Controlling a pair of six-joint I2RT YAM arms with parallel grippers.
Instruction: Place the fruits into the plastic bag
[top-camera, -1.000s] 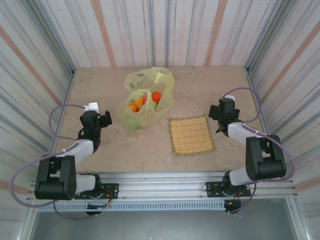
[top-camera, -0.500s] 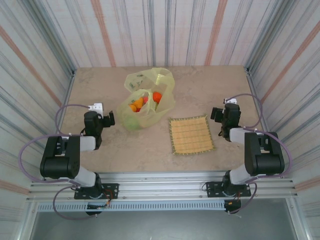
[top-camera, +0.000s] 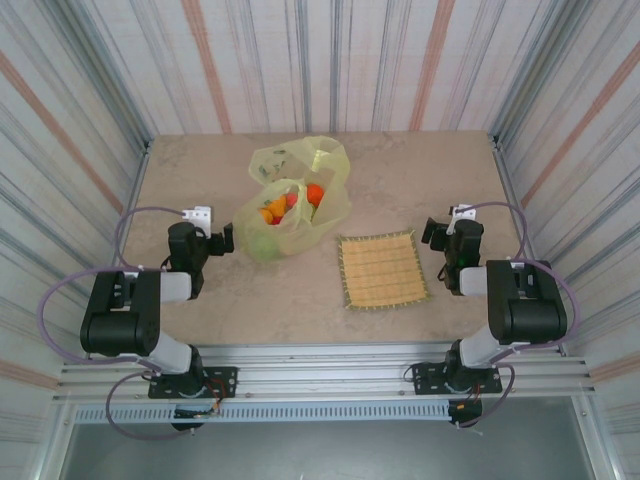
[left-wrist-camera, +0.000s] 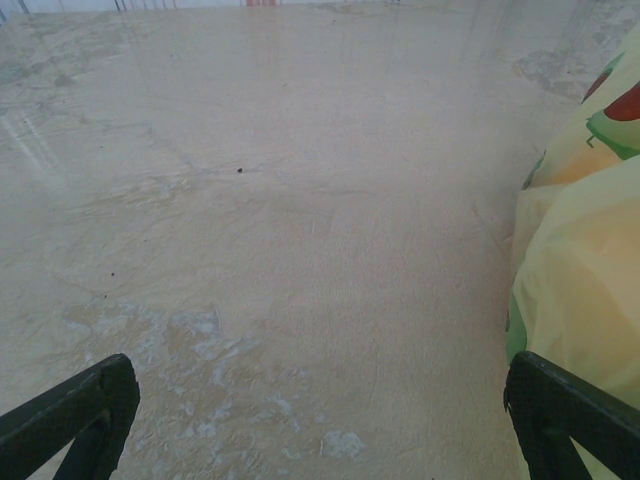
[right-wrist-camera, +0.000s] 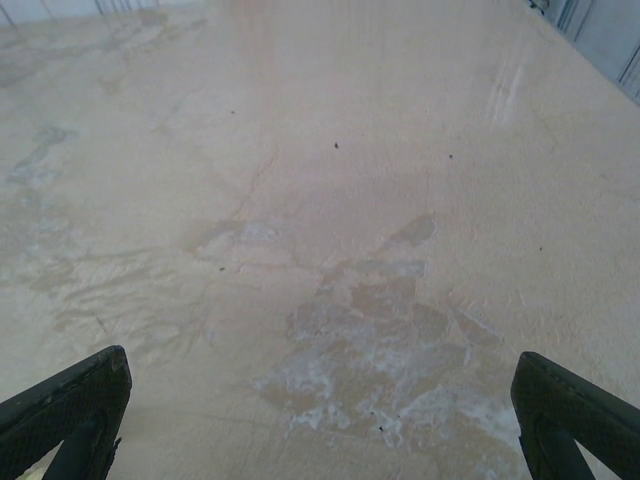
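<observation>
Fruits (top-camera: 290, 205) inside plastic bag (top-camera: 325, 160) on counter (top-camera: 420, 180); left fingers (left-wrist-camera: 70, 420) wide open, empty, beside bag; right fingers (right-wrist-camera: 60, 405) likewise, near straw mat (top-camera: 383, 270).

Translucent yellow-green plastic bag (top-camera: 337, 200) — slumped at centre-back — orange and red fruits (top-camera: 314, 193) inside.

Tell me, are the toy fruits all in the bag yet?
Looks nearly finished. Done: small orange and red toy fruits sit inside the translucent yellow-green plastic bag, and the square woven straw mat lies bare. In hand: nothing; the left pincer and right pincer are both open and empty. Left: probably nothing, though I cannot count every fruit through the bag.
</observation>
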